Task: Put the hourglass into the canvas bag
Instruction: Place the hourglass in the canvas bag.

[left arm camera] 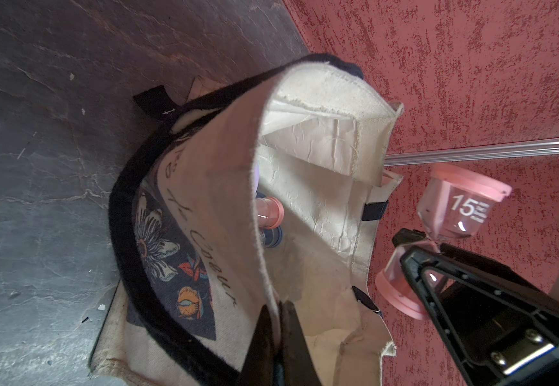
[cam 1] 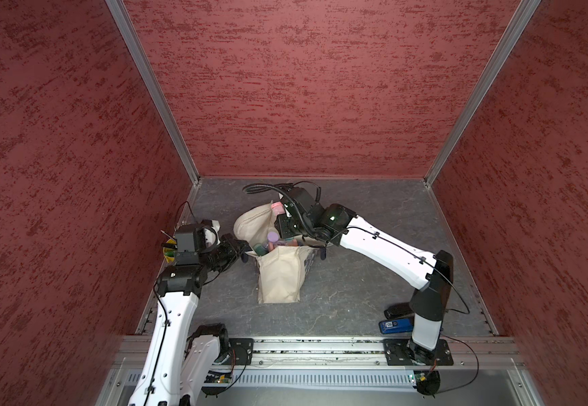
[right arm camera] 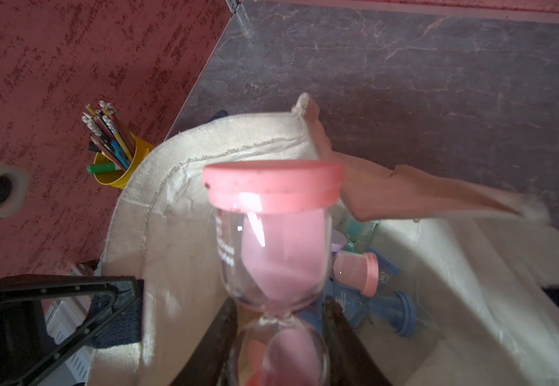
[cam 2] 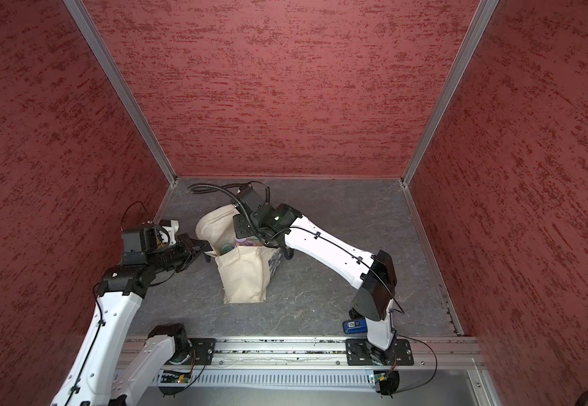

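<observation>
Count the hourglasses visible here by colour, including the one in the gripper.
Pink: 2 (held hourglass in the right gripper; pink hourglass in the canvas bag)
Blue: 1 sure (blue hourglass; more may be hidden)
Teal: 1 (teal hourglass)
Purple: 1 (purple hourglass)
Total: 5

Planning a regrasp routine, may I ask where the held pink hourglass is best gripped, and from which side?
Grip the pink hourglass at its narrow waist, coming in sideways, across its long axis. The bulbs flare either side, so closed jaws should not slide off; the caps are far wider. The right gripper holds it so, by the canvas bag.
</observation>
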Action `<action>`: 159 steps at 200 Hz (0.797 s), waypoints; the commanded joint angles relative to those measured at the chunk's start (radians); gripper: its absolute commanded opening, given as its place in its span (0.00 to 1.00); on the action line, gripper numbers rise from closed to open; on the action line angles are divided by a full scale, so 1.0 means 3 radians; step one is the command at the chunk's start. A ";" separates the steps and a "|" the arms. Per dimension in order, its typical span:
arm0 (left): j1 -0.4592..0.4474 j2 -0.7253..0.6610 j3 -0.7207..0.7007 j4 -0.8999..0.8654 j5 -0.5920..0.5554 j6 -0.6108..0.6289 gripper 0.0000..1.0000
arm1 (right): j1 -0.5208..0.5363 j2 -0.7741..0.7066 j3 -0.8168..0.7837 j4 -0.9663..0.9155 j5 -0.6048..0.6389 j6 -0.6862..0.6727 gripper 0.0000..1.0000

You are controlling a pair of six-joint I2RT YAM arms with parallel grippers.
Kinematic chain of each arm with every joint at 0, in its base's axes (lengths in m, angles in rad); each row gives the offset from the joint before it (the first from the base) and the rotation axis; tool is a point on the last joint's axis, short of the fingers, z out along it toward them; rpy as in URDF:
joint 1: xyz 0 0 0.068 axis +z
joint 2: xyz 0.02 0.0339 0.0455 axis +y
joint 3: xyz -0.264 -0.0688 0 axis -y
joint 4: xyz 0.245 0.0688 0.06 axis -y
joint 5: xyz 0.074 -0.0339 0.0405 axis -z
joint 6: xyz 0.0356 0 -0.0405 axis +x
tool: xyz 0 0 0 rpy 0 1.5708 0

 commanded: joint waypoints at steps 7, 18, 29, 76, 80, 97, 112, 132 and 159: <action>-0.0016 -0.0005 0.0111 0.0022 -0.0018 0.0076 0.00 | 0.0020 0.0150 0.0196 -0.0115 -0.0101 -0.0203 0.00; -0.0017 0.0007 0.0126 0.0004 -0.0011 0.0076 0.00 | 0.0021 0.0215 0.0226 -0.0144 -0.0138 -0.0250 0.00; -0.0017 0.0007 0.0139 0.0008 -0.0011 0.0075 0.00 | 0.0017 0.0279 0.0254 -0.0182 -0.0166 -0.0266 0.00; -0.0017 0.0044 0.0116 0.0022 -0.0037 0.0079 0.00 | 0.0018 0.0389 0.0283 -0.0217 -0.0165 -0.0207 0.09; -0.0017 0.0043 0.0114 0.0025 -0.0036 0.0084 0.00 | 0.0020 0.0380 0.0279 -0.0203 -0.0174 -0.0208 0.13; -0.0020 0.0048 0.0083 0.0037 -0.0043 0.0098 0.00 | 0.0020 0.0336 0.0285 -0.0179 -0.0115 -0.0195 0.37; -0.0027 0.0071 0.0075 0.0001 -0.0067 0.0130 0.00 | 0.0021 0.0273 0.0291 -0.0165 -0.0024 -0.0174 0.48; -0.0027 0.0077 0.0090 -0.0049 -0.0089 0.0166 0.05 | 0.0018 0.0142 0.0294 -0.0136 0.0050 -0.0134 0.58; -0.0028 0.0077 0.0055 -0.0038 -0.0100 0.0170 0.10 | 0.0019 -0.0036 0.0348 -0.0168 0.0244 -0.0120 0.69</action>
